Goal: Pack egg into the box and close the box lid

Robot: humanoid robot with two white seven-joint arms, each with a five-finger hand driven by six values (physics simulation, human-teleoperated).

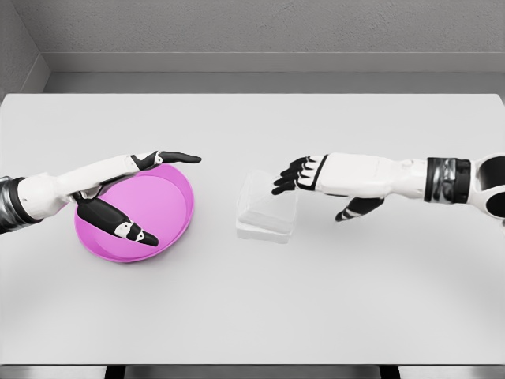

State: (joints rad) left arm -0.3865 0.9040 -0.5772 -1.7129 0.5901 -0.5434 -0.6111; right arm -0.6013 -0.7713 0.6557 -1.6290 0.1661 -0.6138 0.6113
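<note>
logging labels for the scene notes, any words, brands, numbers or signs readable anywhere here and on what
None: no text, brand, number or sign shows in the head view.
The pink bowl is plain.
The clear box carries no label.
The left hand, right hand and white table bear no markings.

Open table btwn bowl & box.

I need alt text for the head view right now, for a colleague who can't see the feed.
Head view of a white table: the right hand reaches in over the far edge of a clear plastic box at centre, fingers curled down. The left hand spreads open over a shallow pink bowl at left. No egg is visible.
</note>
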